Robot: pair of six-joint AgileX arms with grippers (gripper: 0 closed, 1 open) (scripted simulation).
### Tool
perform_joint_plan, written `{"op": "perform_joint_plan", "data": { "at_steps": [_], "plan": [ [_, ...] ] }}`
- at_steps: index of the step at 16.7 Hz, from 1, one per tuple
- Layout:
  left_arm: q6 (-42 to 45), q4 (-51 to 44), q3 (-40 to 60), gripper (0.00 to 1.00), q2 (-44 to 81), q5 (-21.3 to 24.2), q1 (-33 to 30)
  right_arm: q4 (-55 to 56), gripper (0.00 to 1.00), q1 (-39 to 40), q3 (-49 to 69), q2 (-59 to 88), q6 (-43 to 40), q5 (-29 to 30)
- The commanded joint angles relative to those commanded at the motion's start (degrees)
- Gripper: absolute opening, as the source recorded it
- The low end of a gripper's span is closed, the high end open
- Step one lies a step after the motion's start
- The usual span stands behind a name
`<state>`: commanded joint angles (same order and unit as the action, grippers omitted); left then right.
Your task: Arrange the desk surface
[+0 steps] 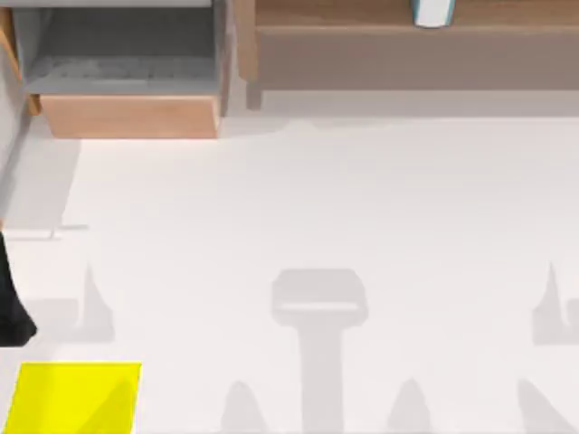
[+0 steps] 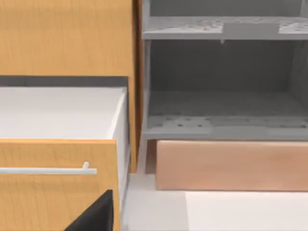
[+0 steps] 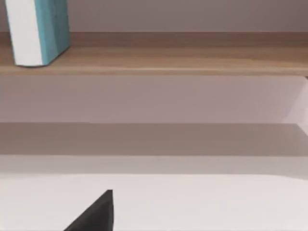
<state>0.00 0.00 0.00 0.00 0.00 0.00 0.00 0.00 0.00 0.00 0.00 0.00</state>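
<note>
Desk surface point(image 1: 362, 199), broad, white and matte, spreads out in front of the wooden shelf point(image 1: 407, 45), which runs along its far edge. A white and teal book point(image 1: 431, 13) stands upright on that shelf. Just left of the shelf sits a grey-lined drawer unit point(image 1: 127, 63) with a light-brown front. Well away from the shelf, at the near left corner of the desk, a small yellow mat point(image 1: 72, 398) lies flat. Soft grey shadows fall across the white top between the shelf and the near edge. A dark part of the left arm point(image 1: 11, 298) shows at the left edge, between the mat and the drawer unit. In the left wrist view a black piece of the left gripper point(image 2: 96, 214) faces the grey compartment, beside an orange-wood drawer front with a pale bar handle point(image 2: 48, 170). In the right wrist view a black piece of the right gripper point(image 3: 96, 214) hangs over the desk, facing the shelf and the book. Whether either gripper is spread or closed, I cannot tell.
</note>
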Motion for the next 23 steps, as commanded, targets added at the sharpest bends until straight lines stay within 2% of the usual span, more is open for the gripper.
{"op": "perform_joint_plan", "data": {
  "at_steps": [5, 10, 15, 23],
  "plan": [
    [0.3, -1.6, 3.1, 1.0, 2.8, 0.2, 0.2, 0.0, 1.0, 0.0, 0.0, 0.0, 0.0, 0.0],
    [2.0, -10.0, 18.0, 1.0, 17.6, 0.6, 2.1, 0.0, 1.0, 0.0, 0.0, 0.0, 0.0, 0.0],
    [4.3, -23.3, 41.2, 1.0, 42.3, 0.5, 5.8, 0.0, 1.0, 0.0, 0.0, 0.0, 0.0, 0.0],
    [6.8, -48.0, 86.5, 1.0, 90.6, 0.0, 13.7, 0.0, 1.0, 0.0, 0.0, 0.0, 0.0, 0.0]
  ]
}}
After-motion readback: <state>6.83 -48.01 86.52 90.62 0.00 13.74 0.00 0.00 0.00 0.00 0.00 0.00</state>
